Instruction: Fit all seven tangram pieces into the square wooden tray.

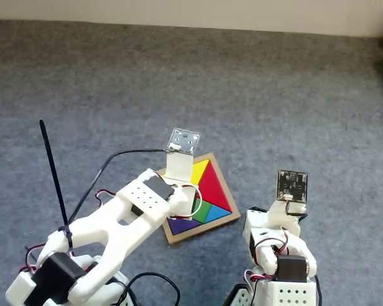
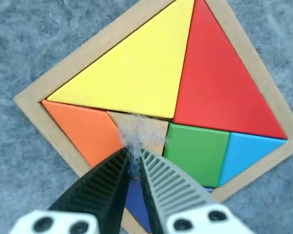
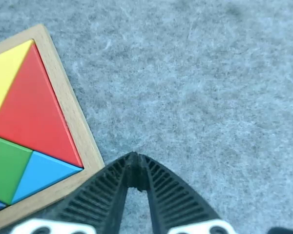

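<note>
High view: the left arm (image 1: 108, 233) leans over the square wooden tray (image 2: 240, 48) on the grey tabletop (image 1: 274, 95). Its left fingers (image 2: 107, 187) are pinched together, empty, over a bare triangular gap (image 2: 144, 127) between the orange piece (image 2: 83, 129) and the green piece (image 2: 198, 151). The right fingers (image 3: 171, 195) are closed, empty, just beside the tray.

in the high view the left arm (image 1: 108, 233) lay across the near-left part of the wooden tray (image 1: 226, 186), hiding the pieces under it. in the left wrist view the left gripper (image 2: 133, 152) covered most of the dark blue piece (image 2: 136, 204), a pale tuft (image 2: 134, 134) at its closed tips was too blurred to identify, and two tray corners ran off the picture. the right wrist view cut the tray off at its edge.
</note>
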`<state>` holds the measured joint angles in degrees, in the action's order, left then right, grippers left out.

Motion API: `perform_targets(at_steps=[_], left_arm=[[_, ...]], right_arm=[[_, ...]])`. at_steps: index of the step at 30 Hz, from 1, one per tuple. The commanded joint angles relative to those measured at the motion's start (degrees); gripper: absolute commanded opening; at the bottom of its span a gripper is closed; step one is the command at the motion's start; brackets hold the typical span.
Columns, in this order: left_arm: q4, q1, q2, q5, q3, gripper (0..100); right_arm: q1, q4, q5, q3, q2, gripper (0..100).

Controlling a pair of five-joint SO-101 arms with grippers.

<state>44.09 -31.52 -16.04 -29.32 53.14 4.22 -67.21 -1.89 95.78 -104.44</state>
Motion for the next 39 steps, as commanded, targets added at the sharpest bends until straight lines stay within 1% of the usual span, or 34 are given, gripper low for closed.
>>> perform_targets(at_steps=[1,3,8,12,15,18,30,36,39], left_arm=[[0.4,-0.9,-3.1,0.5,-0.6,1],[0.6,-0.9,-5.8,0.5,-0.2,1],[5.6,-0.3,-13.4,0.5,-0.2,1],[8.5,2.5,-17.5,0.5,-0.2,1],[8.2,6.4,-19.7,0.5,0.5,1],[8.2,8.7,-22.6,0.5,1.0,1],[8.2,9.7,-44.3,0.5,11.7,1],[8.2,16.5,-54.5,0.5,15.6,1],[8.2,18.4,-58.6,0.5,17.5,1]], right_arm=[[-0.7,-0.4,-0.5,8.0,-0.7,0.5],[-0.7,-0.4,-0.5,8.0,-0.7,0.5],[-0.7,-0.4,-0.5,8.0,-0.7,0.5],[-0.7,-0.4,-0.5,8.0,-0.7,0.5],[-0.7,-0.4,-0.5,8.0,-0.7,0.5],[-0.7,-0.4,-0.5,8.0,-0.7,0.5],[-0.7,-0.4,-0.5,8.0,-0.7,0.5],[-0.7,-0.4,-0.5,8.0,-0.7,0.5],[-0.7,-0.4,-0.5,8.0,-0.7,0.5]])
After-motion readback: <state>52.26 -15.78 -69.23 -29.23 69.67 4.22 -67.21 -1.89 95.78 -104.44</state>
